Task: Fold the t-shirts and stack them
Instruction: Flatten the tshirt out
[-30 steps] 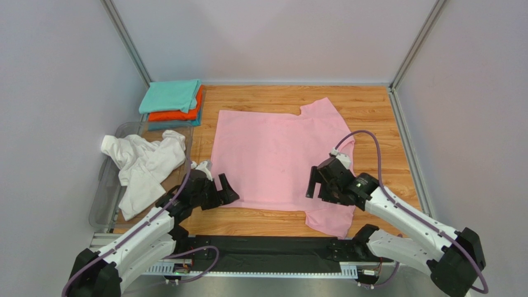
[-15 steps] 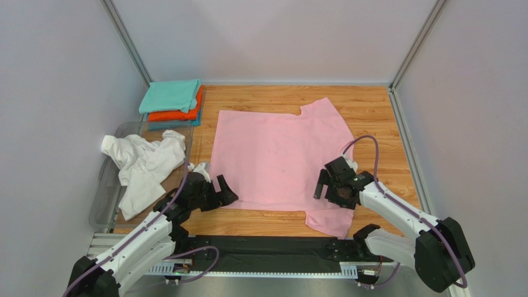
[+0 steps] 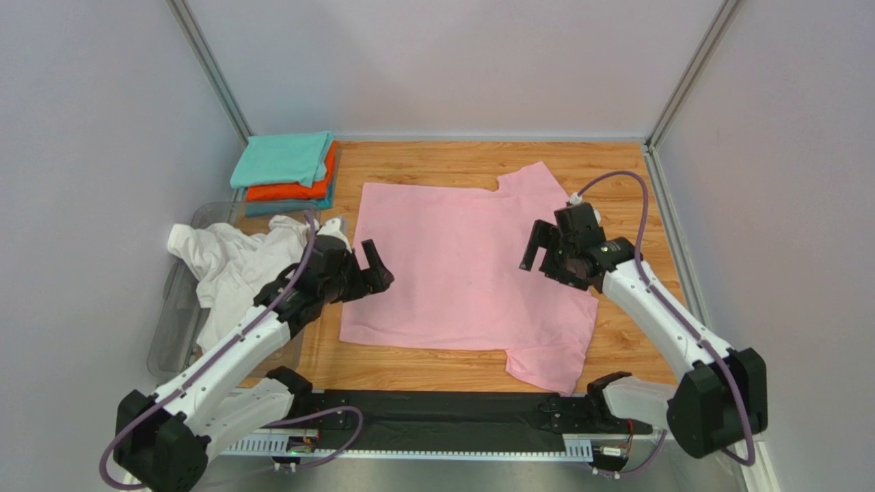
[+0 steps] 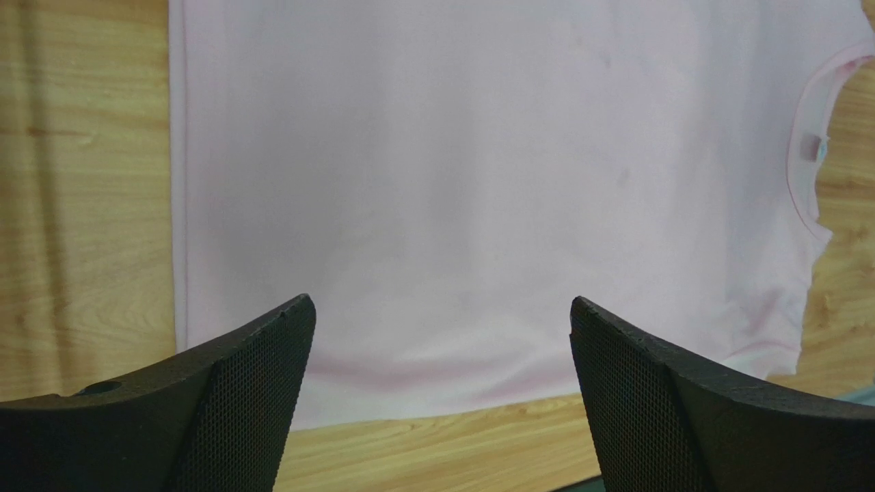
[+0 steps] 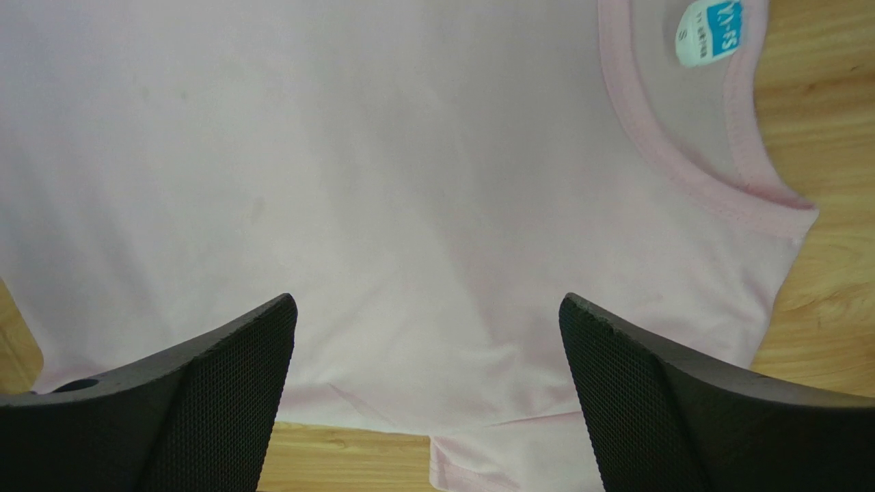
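Note:
The light pink t-shirt [image 3: 467, 267] lies spread flat on the wooden table, collar to the right, one sleeve at the far edge and one at the near right. My left gripper [image 3: 375, 264] is open and empty, above the shirt's left edge. My right gripper [image 3: 539, 261] is open and empty, above the shirt's right part near the collar. The left wrist view shows the pink shirt [image 4: 462, 185] between my open fingers [image 4: 246, 390]. The right wrist view shows the pink shirt [image 5: 390, 185] and its collar label [image 5: 711, 26]. The white t-shirt [image 3: 241, 272] lies crumpled at the left. Teal, orange and blue folded tees [image 3: 286, 169] are stacked at the back left.
The white tee lies in a clear plastic bin [image 3: 169, 308] at the table's left edge. Grey walls and metal rails close in the table at the back and both sides. A black base rail [image 3: 442, 415] runs along the near edge.
Both arms have lifted away from the shirt's near edge and moved toward the far side. Both grippers stay open and empty. The shirt still lies flat.

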`<state>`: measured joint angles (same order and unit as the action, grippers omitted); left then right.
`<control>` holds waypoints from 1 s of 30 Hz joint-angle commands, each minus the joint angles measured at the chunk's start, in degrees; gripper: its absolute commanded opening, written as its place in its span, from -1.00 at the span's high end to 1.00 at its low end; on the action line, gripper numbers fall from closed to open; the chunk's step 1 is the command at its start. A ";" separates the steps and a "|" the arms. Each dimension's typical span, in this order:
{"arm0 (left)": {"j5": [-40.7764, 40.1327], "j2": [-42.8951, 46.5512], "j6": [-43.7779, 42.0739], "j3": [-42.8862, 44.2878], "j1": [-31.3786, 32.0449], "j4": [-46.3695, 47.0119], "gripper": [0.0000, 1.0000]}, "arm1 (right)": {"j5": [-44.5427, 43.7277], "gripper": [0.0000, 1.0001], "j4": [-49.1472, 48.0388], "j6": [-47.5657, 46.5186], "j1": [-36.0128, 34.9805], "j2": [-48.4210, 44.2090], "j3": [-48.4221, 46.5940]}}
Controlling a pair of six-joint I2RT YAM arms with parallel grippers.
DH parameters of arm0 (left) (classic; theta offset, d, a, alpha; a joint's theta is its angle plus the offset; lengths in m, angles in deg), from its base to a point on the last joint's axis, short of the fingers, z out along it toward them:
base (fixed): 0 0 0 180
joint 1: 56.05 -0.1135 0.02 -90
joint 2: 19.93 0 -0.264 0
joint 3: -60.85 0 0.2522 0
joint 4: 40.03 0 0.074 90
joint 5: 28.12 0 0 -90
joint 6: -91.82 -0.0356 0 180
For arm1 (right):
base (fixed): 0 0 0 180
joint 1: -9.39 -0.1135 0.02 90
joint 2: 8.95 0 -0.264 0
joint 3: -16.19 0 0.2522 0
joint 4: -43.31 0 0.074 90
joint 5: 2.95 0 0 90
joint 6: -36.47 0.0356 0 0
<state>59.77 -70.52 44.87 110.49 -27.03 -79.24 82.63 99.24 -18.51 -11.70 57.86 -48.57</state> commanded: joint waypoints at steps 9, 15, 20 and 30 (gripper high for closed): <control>10.19 -28.14 -6.40 14.82 -7.56 12.44 -0.99 | 1.88 -1.00 -2.18 -6.28 6.75 27.66 -17.79; 14.41 -42.56 -6.84 22.12 -9.94 14.37 -0.99 | 2.49 -1.00 -2.18 -8.30 9.74 38.04 -23.52; 15.73 -51.88 -7.36 28.18 -11.17 13.32 -0.97 | 2.84 -1.00 -1.74 -10.33 11.76 44.19 -28.01; 16.87 -64.62 -7.63 39.17 -11.88 9.38 -0.96 | 6.97 -1.00 -1.66 -11.64 15.37 53.60 -35.47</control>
<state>76.01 -131.21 38.66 147.10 -38.55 -67.81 86.96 99.29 -28.45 2.62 107.32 -81.97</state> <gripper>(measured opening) 0.982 0.998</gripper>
